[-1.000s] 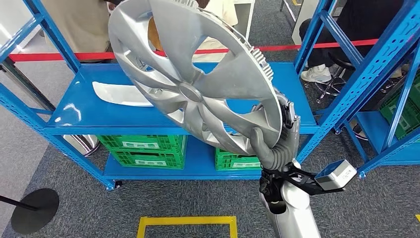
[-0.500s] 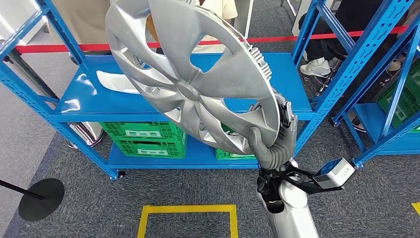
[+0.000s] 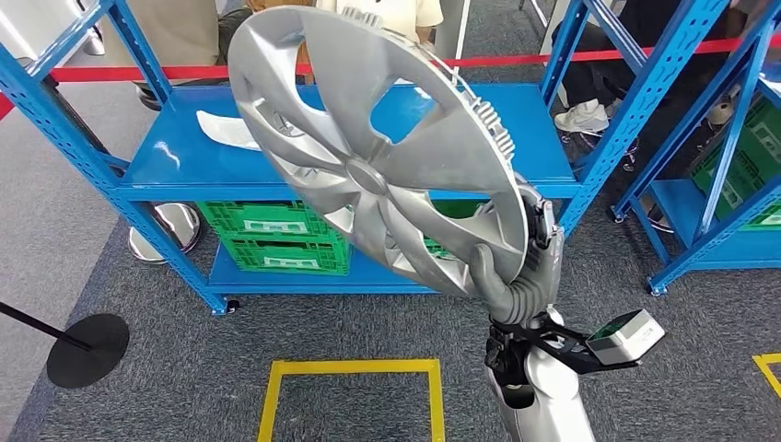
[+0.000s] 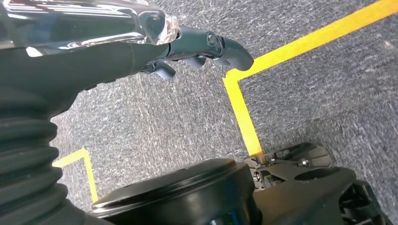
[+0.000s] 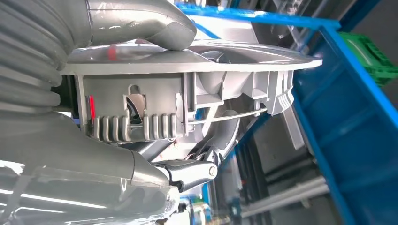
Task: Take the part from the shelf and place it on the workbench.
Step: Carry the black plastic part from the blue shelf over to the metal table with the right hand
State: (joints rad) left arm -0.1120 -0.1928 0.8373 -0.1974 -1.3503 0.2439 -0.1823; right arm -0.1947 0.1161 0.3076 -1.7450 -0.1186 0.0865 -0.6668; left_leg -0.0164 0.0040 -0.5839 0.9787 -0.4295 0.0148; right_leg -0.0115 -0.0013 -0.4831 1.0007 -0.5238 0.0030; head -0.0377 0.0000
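A: Where is the large silver plastic wheel cover (image 3: 378, 152)?

B: Up in the air, in front of the blue steel shelf (image 3: 350, 138), tilted so its spoked face turns left and toward the camera. The right hand (image 3: 520, 267) holds it at its lower right rim, thumb on the face, the other fingers behind.

A: Does the right wrist view add anything?

B: It shows the rim edge-on: the grey thumb (image 5: 159, 28) presses on the smooth outer face, while the darker fingers (image 5: 187, 171) hook behind the ribbed inner edge with its clips and wire ring. From the head you see mostly the face.

A: And the left hand (image 4: 187, 47)?

B: Its own wrist view shows it hanging over grey carpet (image 4: 305, 93), above a yellow tape line (image 4: 244, 112). The dark fingers are open and extended and hold nothing.

A: What else stands around?

B: A flat white curved panel (image 3: 226, 129) lies on the far left of the shelf's upper deck. Green plastic crates (image 3: 276, 239) sit on the lower deck. A red barrier tape (image 3: 175, 71) runs behind the shelf, and people stand beyond it. A black round stand base (image 3: 87, 348) rests on the near left floor.
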